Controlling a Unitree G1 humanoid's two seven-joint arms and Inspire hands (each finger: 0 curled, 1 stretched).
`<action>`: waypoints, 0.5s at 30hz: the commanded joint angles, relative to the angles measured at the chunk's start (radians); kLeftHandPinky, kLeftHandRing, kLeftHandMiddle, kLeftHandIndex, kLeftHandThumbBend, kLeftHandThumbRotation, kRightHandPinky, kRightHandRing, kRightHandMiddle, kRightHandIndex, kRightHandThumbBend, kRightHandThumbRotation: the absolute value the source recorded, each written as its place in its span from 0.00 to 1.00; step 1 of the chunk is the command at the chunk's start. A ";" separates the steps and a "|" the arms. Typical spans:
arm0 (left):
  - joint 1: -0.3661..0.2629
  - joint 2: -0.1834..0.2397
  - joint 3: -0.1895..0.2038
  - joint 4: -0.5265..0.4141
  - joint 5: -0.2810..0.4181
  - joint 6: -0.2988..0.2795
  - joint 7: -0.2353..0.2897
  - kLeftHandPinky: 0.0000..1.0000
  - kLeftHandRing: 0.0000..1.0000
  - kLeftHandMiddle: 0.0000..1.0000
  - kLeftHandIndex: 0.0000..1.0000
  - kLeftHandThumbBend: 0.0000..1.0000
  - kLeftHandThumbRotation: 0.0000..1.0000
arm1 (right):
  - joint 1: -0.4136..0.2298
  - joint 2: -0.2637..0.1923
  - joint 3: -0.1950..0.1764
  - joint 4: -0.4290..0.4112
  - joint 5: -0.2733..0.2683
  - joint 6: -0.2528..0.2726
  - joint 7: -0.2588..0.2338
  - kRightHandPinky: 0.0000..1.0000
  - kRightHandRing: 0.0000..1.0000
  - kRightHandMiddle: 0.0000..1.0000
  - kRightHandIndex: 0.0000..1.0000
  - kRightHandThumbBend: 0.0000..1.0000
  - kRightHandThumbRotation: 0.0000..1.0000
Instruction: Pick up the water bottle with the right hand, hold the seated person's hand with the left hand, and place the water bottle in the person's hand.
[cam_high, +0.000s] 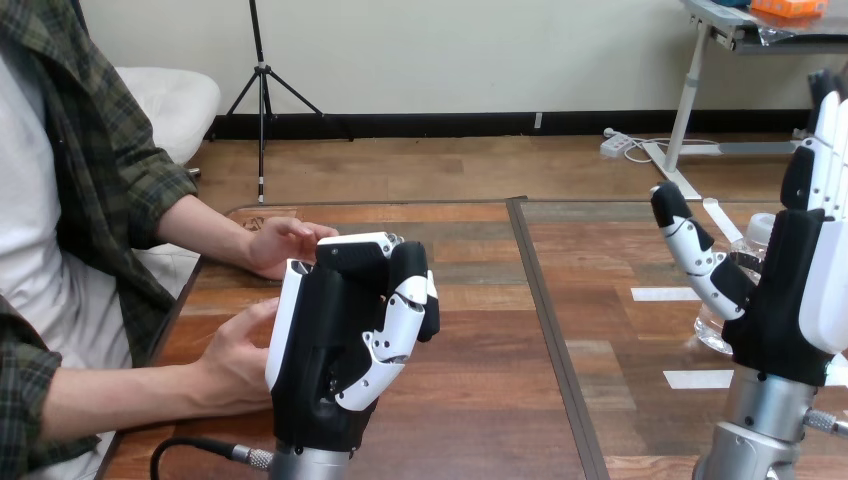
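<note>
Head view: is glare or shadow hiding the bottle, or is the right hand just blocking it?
Head view: no glare on the bottle; the right hand stands in front and covers most of it, leaving its cap and part of its base; light on the table there is even.

light: bright, even | shadows: faint, soft | glare: pale sheen on far table (600, 225)

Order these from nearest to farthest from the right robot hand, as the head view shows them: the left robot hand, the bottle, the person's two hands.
1. Bottle: just behind the right robot hand, by its thumb, at the view's right.
2. Left robot hand: left of centre.
3. Person's upper hand and lower hand: far left, beside the left robot hand. These two are too close to call.
</note>
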 joint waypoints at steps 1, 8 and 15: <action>-0.055 -0.045 0.012 0.008 -0.012 -0.014 -0.006 0.06 0.10 0.19 0.26 0.04 0.00 | -0.049 -0.037 0.013 -0.065 -0.018 0.035 -0.013 1.00 1.00 1.00 1.00 0.61 0.71; -0.059 -0.045 0.016 0.013 -0.016 -0.017 -0.009 0.06 0.10 0.19 0.27 0.05 0.00 | -0.048 -0.052 0.018 -0.090 -0.041 0.104 -0.002 1.00 1.00 1.00 1.00 0.58 0.68; -0.059 -0.045 0.020 0.015 -0.008 -0.019 -0.006 0.05 0.09 0.19 0.26 0.04 0.00 | -0.036 -0.067 0.031 -0.145 -0.080 0.226 0.041 1.00 1.00 1.00 0.98 0.54 0.62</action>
